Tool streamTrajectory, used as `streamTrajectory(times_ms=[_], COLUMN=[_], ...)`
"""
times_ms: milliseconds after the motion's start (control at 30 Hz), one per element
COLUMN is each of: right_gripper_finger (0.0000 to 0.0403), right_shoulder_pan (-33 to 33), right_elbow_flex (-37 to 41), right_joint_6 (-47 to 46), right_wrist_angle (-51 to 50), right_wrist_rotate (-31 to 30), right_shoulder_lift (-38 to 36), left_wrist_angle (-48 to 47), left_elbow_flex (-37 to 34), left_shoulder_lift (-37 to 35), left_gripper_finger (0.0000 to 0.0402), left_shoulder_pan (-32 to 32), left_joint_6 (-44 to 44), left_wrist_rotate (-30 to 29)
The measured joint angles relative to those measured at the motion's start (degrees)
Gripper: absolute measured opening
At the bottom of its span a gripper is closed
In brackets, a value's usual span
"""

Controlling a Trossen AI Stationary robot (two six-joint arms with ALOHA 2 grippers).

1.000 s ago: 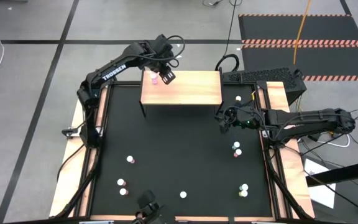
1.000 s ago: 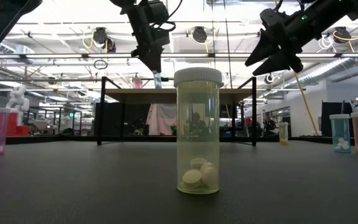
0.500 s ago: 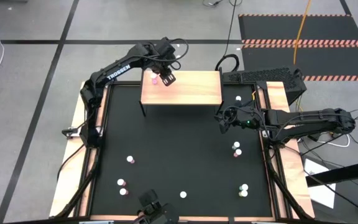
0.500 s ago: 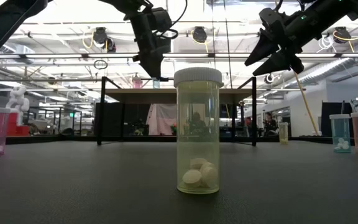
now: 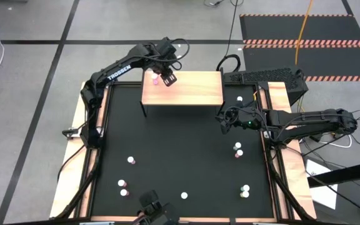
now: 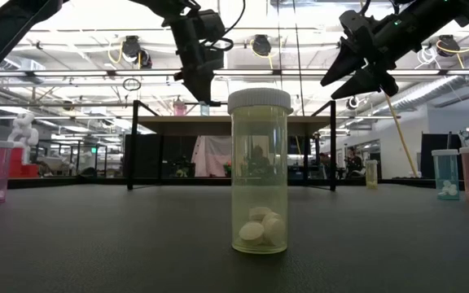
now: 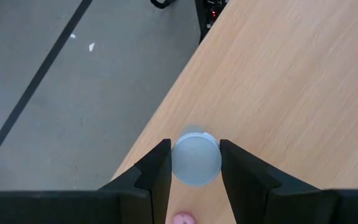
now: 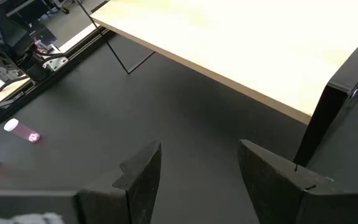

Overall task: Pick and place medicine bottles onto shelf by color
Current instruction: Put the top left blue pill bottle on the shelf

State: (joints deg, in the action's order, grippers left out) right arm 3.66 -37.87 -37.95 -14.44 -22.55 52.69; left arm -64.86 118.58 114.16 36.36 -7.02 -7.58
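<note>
Left gripper (image 7: 194,163) above shelf (image 7: 291,93) corner, fingers (image 7: 157,171) narrowly apart, clamped on pale blue bottle (image 7: 196,159). Right gripper (image 8: 197,168) beside shelf, fingers spread wide, holding nothing.

Shelf (image 5: 183,89) stands at worktop (image 5: 186,156) far edge. Left claw (image 7: 194,163) over shelf's far-left corner, bottle (image 7: 196,158) between its fingers. Right claw (image 5: 222,119) above worktop beside shelf's near-right corner. Loose bottles (image 5: 130,160) scattered toward near edge.
</note>
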Motion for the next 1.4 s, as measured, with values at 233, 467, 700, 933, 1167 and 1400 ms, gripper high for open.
streamTrajectory(times_ms=[233, 467, 700, 933, 1167, 1400], right_gripper_finger=[0.0208, 0.0208, 0.0208, 0.0208, 0.0208, 0.0208], right_shoulder_pan=[0.0, 0.0, 0.0, 0.0, -0.02, -0.02], right_elbow_flex=[0.0, 0.0, 0.0, 0.0, 0.0, 0.0], right_joint_6=[-0.01, 0.0, -0.38, -0.42, -0.86, -1.07], right_wrist_angle=[0.0, 0.0, 0.0, 0.0, 0.0, 0.0], right_wrist_rotate=[-0.09, -0.13, -0.15, -0.15, -0.15, -0.15], right_shoulder_lift=[0.0, 0.0, 0.0, 0.0, 0.0, 0.0], left_wrist_angle=[-0.04, -0.15, -0.15, -0.11, -0.02, -0.37], left_elbow_flex=[0.0, 0.0, 0.0, 0.0, 0.0, 0.0], left_shoulder_lift=[-0.02, -0.02, -0.02, -0.02, -0.02, -0.02], left_gripper_finger=[0.0129, 0.0129, 0.0129, 0.0129, 0.0129, 0.0129], left_shoulder_pan=[0.1, 0.1, 0.1, 0.1, 0.1, 0.1], left_joint_6=[-0.01, -0.11, -0.22, -0.23, -0.4, -0.46], left_wrist_rotate=[0.01, 0.46, 0.46, 0.51, 1.55, 1.58])
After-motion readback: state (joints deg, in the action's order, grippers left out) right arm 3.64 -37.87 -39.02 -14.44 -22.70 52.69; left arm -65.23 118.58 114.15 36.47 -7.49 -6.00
